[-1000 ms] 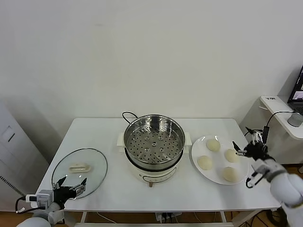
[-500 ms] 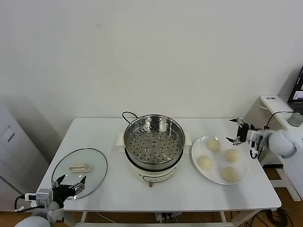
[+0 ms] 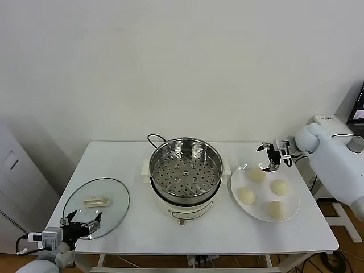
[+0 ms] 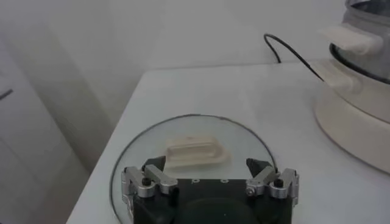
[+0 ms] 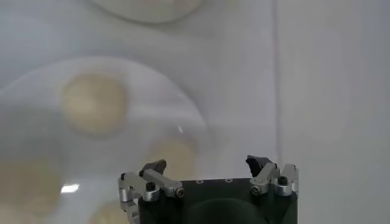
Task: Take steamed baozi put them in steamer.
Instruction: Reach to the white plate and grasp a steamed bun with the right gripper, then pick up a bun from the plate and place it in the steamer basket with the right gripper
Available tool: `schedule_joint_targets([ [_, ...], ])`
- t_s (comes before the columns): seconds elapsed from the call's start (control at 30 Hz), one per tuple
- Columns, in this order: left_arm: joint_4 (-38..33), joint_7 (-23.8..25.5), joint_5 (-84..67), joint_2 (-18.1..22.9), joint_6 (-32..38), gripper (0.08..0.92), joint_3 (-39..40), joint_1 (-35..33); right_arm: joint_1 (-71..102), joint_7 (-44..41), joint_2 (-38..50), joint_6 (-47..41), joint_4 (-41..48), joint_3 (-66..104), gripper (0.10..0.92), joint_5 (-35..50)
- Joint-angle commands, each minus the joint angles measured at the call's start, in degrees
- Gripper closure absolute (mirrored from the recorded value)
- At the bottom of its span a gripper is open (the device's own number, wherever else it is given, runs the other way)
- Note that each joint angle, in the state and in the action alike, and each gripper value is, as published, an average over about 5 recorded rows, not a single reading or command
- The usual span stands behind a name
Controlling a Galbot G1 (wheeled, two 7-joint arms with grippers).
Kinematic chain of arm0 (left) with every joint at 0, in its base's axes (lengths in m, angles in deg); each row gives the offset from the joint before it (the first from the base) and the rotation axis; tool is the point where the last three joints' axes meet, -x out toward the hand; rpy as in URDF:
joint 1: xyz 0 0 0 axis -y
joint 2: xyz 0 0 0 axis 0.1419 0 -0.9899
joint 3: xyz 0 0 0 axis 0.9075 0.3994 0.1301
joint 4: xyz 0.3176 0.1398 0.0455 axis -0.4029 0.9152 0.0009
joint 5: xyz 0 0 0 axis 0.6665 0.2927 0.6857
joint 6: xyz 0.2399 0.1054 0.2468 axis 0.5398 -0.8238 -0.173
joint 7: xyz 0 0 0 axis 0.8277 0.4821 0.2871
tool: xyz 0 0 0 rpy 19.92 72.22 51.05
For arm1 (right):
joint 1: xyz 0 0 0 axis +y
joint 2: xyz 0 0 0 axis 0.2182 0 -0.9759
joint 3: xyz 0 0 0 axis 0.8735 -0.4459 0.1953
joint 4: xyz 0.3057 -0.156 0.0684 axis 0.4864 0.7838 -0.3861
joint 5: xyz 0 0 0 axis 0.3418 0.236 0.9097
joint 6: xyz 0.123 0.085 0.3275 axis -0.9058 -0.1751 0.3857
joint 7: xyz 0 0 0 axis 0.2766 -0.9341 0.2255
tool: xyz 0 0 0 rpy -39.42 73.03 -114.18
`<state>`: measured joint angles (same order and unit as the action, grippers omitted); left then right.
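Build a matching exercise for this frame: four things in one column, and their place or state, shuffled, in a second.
Things:
1. steamed baozi
2. steamer
3. glass lid
4. right gripper

Place or state:
A. flat on the table, at the robot's left, near the left gripper
B. open, above the far edge of the plate
C. four on the white plate
D. uncovered, empty perforated tray, at the table's centre

Pairs: 1-C, 2-D, 3-A, 4-B
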<state>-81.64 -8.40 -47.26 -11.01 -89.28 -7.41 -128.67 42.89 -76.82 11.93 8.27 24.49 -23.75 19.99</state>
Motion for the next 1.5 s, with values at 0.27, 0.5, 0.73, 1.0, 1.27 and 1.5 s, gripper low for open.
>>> schedule_joint_targets([
  [0.27, 0.1, 0.0, 0.2, 0.0, -0.1, 0.177, 0.0, -0.3, -1.4, -1.4, -6.3, 3.5, 9.9, -1.3, 0.203, -8.8],
  [0.5, 0.0, 0.1, 0.2, 0.0, -0.1, 0.177, 0.1, -0.3, 2.0, 2.4, -8.2, 3.8, 11.8, 2.7, 0.203, -10.8],
  [0.73, -0.2, 0.2, 0.2, -0.3, -0.1, 0.177, 0.3, -0.3, 3.5, 4.7, -9.1, 3.4, 12.9, 6.0, 0.222, -12.3],
  [1.0, -0.4, 0.2, 0.2, -0.2, 0.1, 0.177, 0.4, -0.4, 3.3, 4.2, -9.0, 2.2, 13.3, 8.0, 0.428, -11.9],
  [1.27, -0.5, 0.0, 0.1, -0.2, 0.1, 0.177, 0.2, -0.4, 3.4, 1.1, -8.1, 1.7, 12.3, 7.6, 0.556, -9.8],
  [1.5, -0.6, -0.2, 0.1, 0.0, 0.0, 0.177, -0.1, -0.6, 1.7, -0.6, -5.1, 1.3, 7.3, 3.9, 0.558, -4.5],
])
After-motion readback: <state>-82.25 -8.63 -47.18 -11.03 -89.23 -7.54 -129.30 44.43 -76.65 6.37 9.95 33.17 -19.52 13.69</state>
